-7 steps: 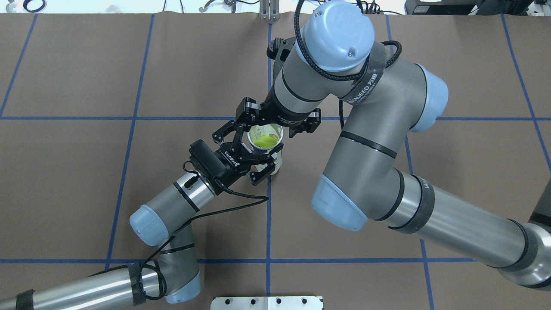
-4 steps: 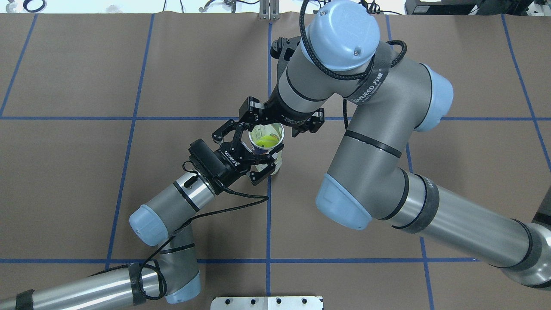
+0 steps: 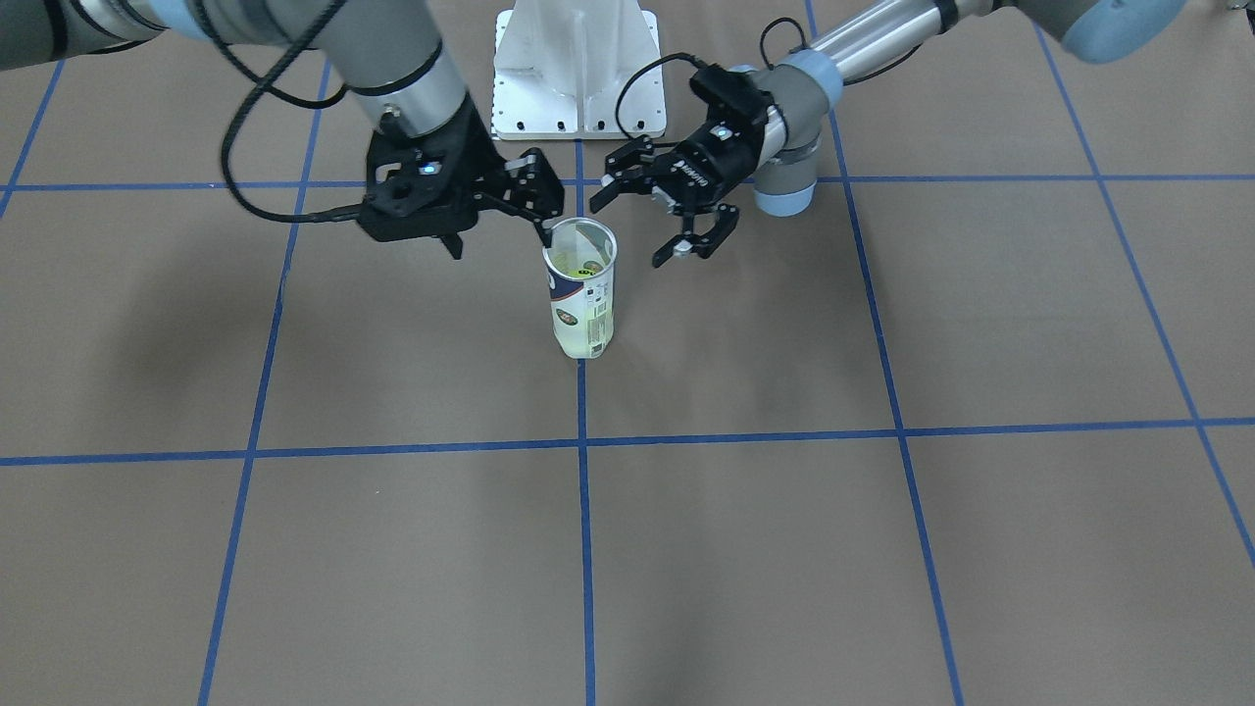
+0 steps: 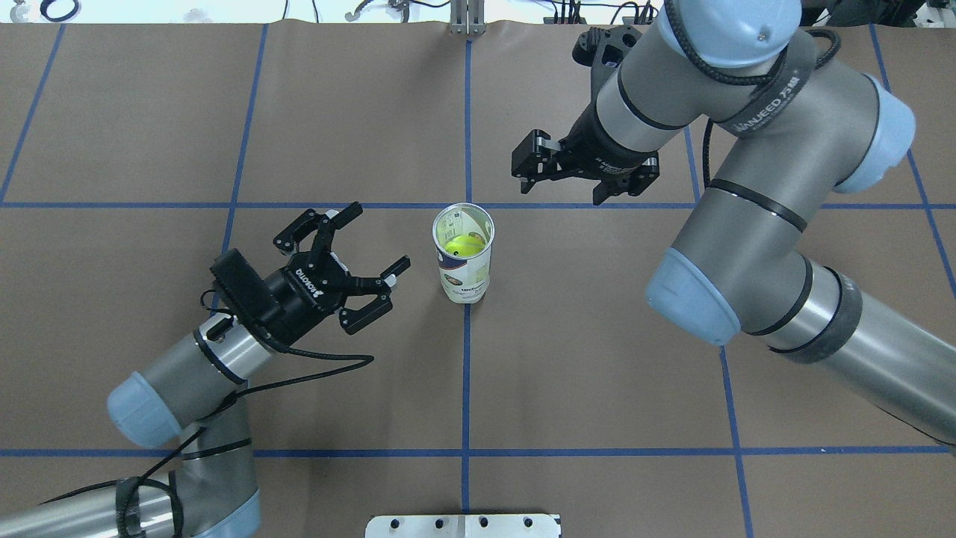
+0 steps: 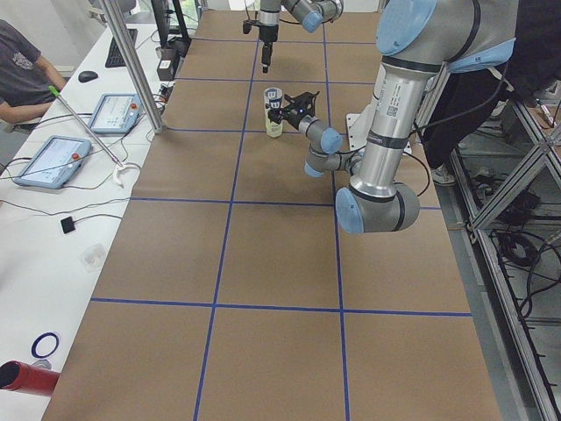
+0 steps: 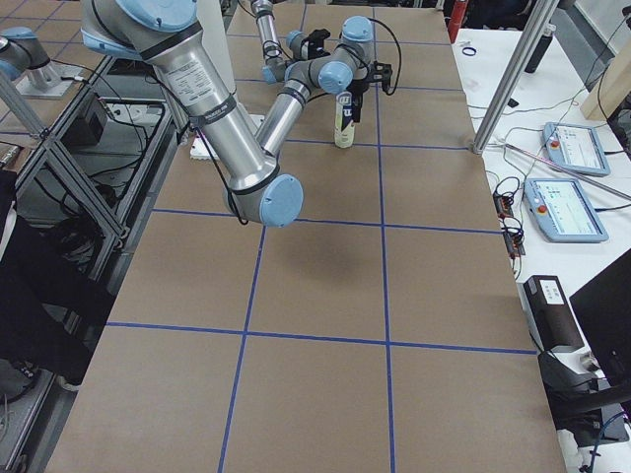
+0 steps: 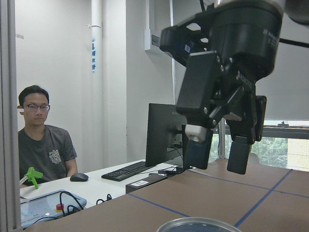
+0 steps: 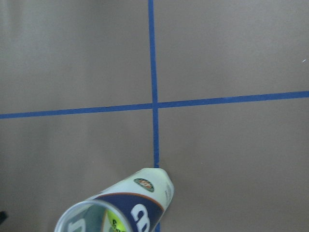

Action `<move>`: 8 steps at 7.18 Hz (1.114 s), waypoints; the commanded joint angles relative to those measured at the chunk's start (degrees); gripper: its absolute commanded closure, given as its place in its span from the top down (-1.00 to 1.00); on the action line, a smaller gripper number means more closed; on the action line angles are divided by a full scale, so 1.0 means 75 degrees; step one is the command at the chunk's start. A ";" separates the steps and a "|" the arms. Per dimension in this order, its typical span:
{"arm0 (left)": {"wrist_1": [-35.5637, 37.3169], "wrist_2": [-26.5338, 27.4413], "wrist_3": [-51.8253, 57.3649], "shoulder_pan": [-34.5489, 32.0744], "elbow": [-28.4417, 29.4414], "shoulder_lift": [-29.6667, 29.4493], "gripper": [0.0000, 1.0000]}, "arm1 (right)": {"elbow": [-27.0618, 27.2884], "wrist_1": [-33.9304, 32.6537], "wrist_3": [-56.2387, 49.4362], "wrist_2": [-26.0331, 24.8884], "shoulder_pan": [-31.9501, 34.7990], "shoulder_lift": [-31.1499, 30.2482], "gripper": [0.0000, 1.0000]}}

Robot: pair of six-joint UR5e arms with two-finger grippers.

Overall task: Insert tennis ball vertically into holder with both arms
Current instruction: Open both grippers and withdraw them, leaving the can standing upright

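My 2 grippers, left [image 4: 371,263] and right [image 4: 569,184], hang spread wide and empty, either side of the holder [image 4: 464,270]. It stands upright on the table [image 4: 149,112], unsupported, tennis ball [image 4: 463,244] inside, so I judge steadying unnecessary.

Down low, the left arm [image 4: 187,366] reaches in with its forearm close to level, wrist turned so the left gripper [image 4: 373,250] lies on its side. Its jaws are spread wide and open forward, toward the robot's right. Up high, the right arm [image 4: 747,246] is sharply bent at the elbow, forearm folding back inward and wrist dropping straight down. The right gripper [image 4: 584,183] hangs vertical, jaws parted and pointing downward. It sits well apart from the left jaws, beyond their opening, off to one side and higher.
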 commanded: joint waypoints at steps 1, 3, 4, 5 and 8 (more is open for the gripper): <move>-0.0446 0.0392 -0.0080 -0.0065 -0.0989 0.1243 0.97 | 0.0035 0.0046 -0.0841 0.0327 0.0741 -0.0762 0.98; -0.0732 0.2157 -0.0687 -0.0077 -0.1041 0.1727 0.97 | 0.0012 0.0046 -0.2153 0.0681 0.1655 -0.1513 0.98; -0.0628 0.2339 -0.0772 -0.0320 -0.0936 0.2194 0.98 | -0.0046 0.0035 -0.2855 0.0669 0.2042 -0.1830 0.98; -0.0360 0.2364 -0.0981 -0.0416 -0.0854 0.2326 0.98 | -0.0163 0.0034 -0.3384 0.0646 0.2312 -0.1949 0.98; 0.1804 0.2376 -0.1088 -0.0988 -0.0900 0.2222 0.98 | -0.0433 0.0046 -0.3705 0.0482 0.2444 -0.1939 0.98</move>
